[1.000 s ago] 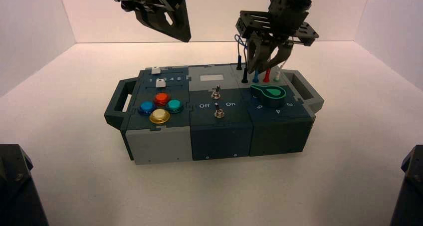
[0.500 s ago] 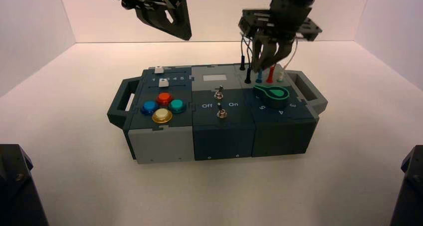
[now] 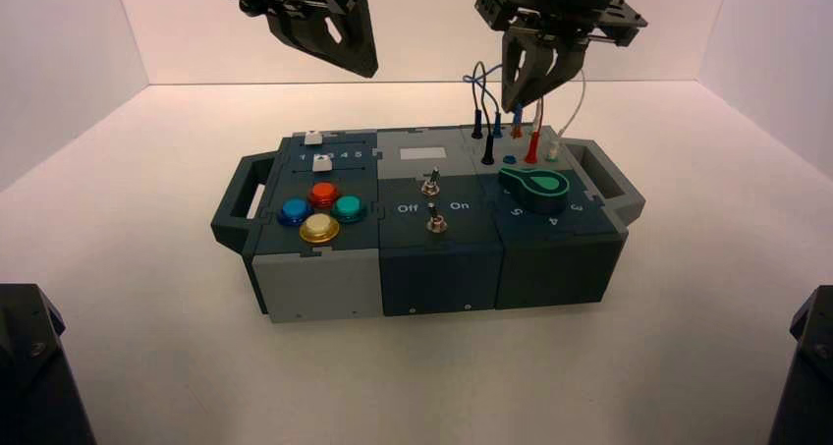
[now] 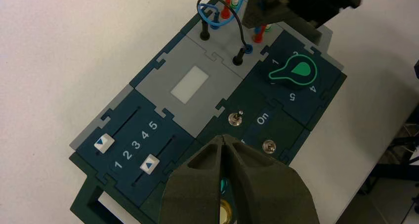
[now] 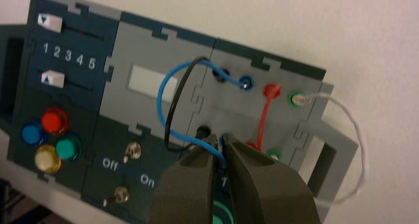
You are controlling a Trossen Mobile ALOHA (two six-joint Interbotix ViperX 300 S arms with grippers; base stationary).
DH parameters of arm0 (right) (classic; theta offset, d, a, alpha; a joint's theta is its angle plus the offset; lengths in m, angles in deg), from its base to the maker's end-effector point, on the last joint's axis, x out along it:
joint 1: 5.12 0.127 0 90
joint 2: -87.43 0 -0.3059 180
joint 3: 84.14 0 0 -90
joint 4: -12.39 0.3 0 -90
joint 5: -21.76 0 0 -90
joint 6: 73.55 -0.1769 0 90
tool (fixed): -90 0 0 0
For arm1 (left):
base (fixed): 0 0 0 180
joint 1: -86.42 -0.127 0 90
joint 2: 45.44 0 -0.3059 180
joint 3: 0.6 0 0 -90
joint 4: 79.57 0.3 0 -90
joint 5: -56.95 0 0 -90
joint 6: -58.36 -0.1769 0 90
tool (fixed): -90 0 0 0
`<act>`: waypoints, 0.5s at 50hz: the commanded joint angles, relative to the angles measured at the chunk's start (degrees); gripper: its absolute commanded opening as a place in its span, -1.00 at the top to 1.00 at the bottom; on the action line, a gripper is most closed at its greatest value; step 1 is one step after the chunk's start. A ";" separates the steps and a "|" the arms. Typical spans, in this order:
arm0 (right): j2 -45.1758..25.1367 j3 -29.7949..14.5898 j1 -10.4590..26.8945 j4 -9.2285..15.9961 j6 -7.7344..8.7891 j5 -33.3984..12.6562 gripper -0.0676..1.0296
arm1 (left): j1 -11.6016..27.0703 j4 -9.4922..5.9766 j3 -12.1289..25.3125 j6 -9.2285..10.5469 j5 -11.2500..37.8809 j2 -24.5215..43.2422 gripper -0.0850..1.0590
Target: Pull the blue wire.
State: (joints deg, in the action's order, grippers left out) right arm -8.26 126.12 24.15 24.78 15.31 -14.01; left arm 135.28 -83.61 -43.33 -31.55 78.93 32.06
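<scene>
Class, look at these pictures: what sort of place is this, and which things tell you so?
Probably a robot test bench in a lab: plain white walls enclose a bare white table, one practice box of buttons and switches, and the right gripper holding the blue wire.

The right gripper's fingers point(image 5: 257, 179) cover the blue wire's near plug point(image 5: 222, 157) (its tip unseen); the green knob point(image 5: 219, 218) runs off frame.

High view looks down from behind the arms; both nearer wrist views share the box's point(image 3: 422, 219) wired corner
</scene>
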 commanded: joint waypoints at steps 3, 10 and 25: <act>2.02 -0.70 0.00 0.26 -0.26 -1.85 0.92 | 0.18 0.00 1.93 0.09 -0.18 -0.79 0.91; 2.02 0.18 0.00 0.44 -0.18 -2.11 0.92 | 0.18 0.00 1.93 0.00 -0.18 -0.79 0.91; 1.49 1.85 0.26 0.88 -0.09 -3.43 0.63 | 0.26 0.00 2.55 0.09 -0.18 -0.79 0.91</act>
State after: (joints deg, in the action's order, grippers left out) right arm -7.73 128.23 24.24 25.13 15.31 -17.18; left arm 135.28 -83.61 -42.46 -31.55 78.93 32.06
